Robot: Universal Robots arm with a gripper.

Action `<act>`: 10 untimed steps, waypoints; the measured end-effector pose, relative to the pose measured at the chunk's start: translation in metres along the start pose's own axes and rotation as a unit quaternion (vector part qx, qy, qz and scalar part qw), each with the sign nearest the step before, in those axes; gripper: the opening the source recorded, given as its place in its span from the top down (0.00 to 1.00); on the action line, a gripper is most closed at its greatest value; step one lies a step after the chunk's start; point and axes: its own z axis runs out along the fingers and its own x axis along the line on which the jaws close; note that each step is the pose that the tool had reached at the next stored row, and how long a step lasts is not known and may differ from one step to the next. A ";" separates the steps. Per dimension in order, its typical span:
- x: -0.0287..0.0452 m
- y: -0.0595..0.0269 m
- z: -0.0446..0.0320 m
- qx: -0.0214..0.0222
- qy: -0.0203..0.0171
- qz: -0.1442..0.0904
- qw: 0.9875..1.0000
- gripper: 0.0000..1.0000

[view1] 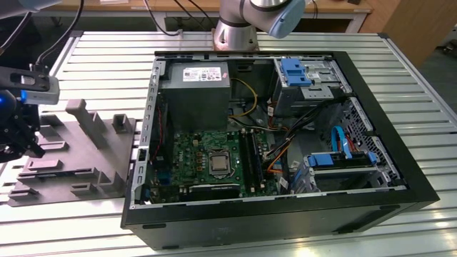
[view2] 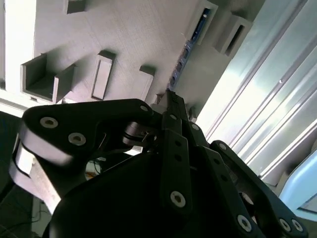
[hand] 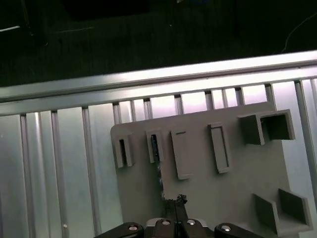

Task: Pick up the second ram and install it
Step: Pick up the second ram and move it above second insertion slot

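Over the tray's edge farthest from the computer case [view1: 286,217], at the exterior view's left, the black gripper [view1: 10,155] hangs on a boxy wrist with a glowing blue spot. Its fingers are flat, matte black links studded with round silver pivots, and in both wrist views they taper to a thin point with the tips drawn together [view2: 171,96] [hand: 178,200]. The second ram [view2: 188,49] stands on its thin edge in the grey tray [view2: 124,39], one end tucked into a narrow raised slot. It shows as a dark sliver with a bluish sheen along its length. Its other end runs right up to the fingertips; the tips do not pinch it, but whether they touch it cannot be told. In the first wrist view the stick [hand: 159,173] is a fine dark line leading from the slot toward the gripper. The tray [hand: 198,193] is a moulded, matte plastic slab with rounded corners, blocky upright walls and shallow rectangular pockets. It lies on the table [view1: 107,64], a surface of long ribbed aluminium slats with a dull shine, just beside the case. The case is a black metal tower laid on its side with the panel off, and the green motherboard [view1: 207,155] lies flat inside it among coloured cables and blue plastic drive brackets.
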 end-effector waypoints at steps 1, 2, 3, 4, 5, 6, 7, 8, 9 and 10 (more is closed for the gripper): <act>0.0000 0.0000 0.0003 0.000 0.000 -0.009 1.000 0.90; 0.0000 0.0000 0.0006 -0.001 0.001 -0.018 1.000 0.90; 0.0000 0.0000 0.0009 -0.001 0.001 -0.027 1.000 0.90; 0.0000 0.0000 0.0013 -0.001 0.001 -0.036 0.999 0.90; 0.0000 -0.0001 0.0016 -0.001 0.002 -0.046 0.999 0.90; 0.0001 -0.0001 0.0019 -0.002 0.002 -0.055 0.999 0.90; 0.0001 -0.0001 0.0022 -0.002 0.003 -0.064 0.998 0.90; 0.0001 -0.0001 0.0025 -0.002 0.003 -0.073 0.997 0.90; 0.0001 -0.0001 0.0027 -0.002 0.003 -0.081 0.997 0.90; 0.0001 -0.0001 0.0027 -0.003 0.004 -0.084 0.996 0.90</act>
